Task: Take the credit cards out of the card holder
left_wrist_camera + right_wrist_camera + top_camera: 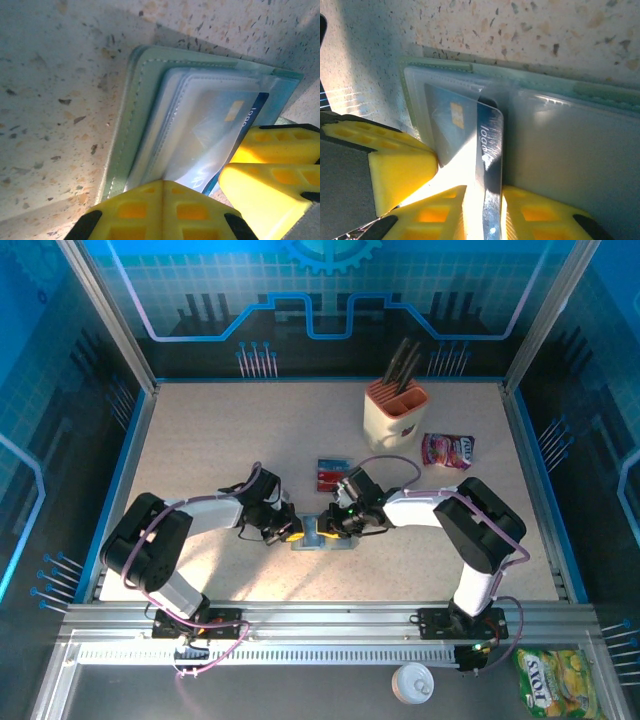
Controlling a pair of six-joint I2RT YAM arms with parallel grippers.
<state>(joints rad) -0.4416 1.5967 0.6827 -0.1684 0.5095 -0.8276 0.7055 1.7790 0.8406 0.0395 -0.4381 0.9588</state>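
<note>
L/R arms folded inward, wrists pitched down, tips facing | card holder (327, 540) open flat, mid-table (200, 440), nearer the near edge | left tool (162, 187) fully closed, tips on its edge | right tool (484, 194) narrow, straddling blue card (490, 135), clamp unclear

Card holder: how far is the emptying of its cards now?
Done: small red and blue cards lie on the speckled table beyond the grey-green bifold card holder. In hand: a blue chip card partly out of its clear sleeve, between the right hand's fingers; the shut left hand rests on the holder's edge. Left: pulling it free.
</note>
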